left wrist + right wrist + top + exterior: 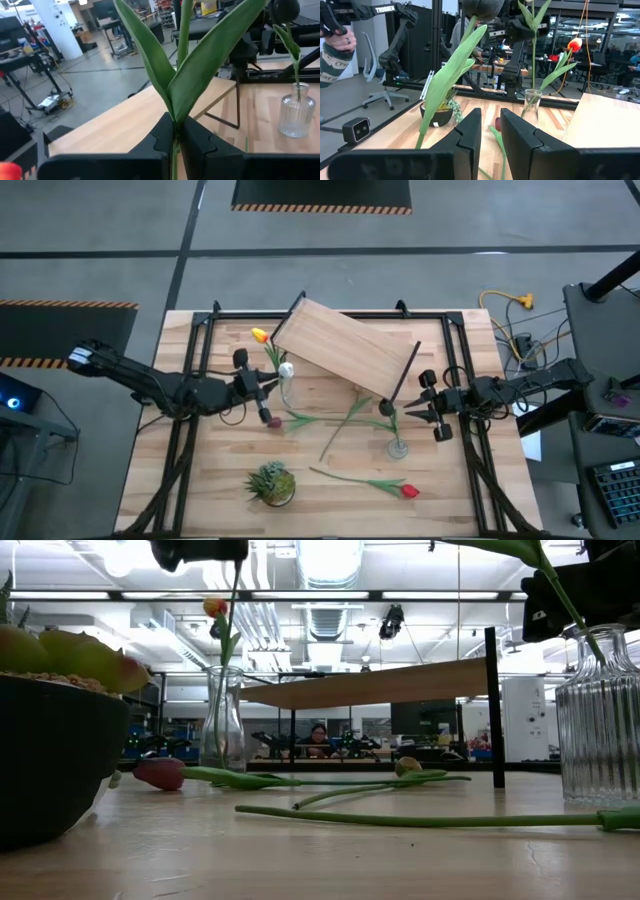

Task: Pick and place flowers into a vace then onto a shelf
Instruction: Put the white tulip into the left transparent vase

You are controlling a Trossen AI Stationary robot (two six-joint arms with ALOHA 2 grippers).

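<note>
Flowers: one stem (175, 145) clamped in left jaws (over vase (287, 388)); right jaws are empty.

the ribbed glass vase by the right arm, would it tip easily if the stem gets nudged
Probably yes. The ribbed vase looks tall and narrow-necked, so it likely tips readily. The stem leans out of its neck, so a sideways nudge would lever it. It appears to be clear glass standing free on the table, so it is likely fragile and may slide.

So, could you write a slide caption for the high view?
The left gripper holds a tulip over a vase beside the tilted shelf.
</note>
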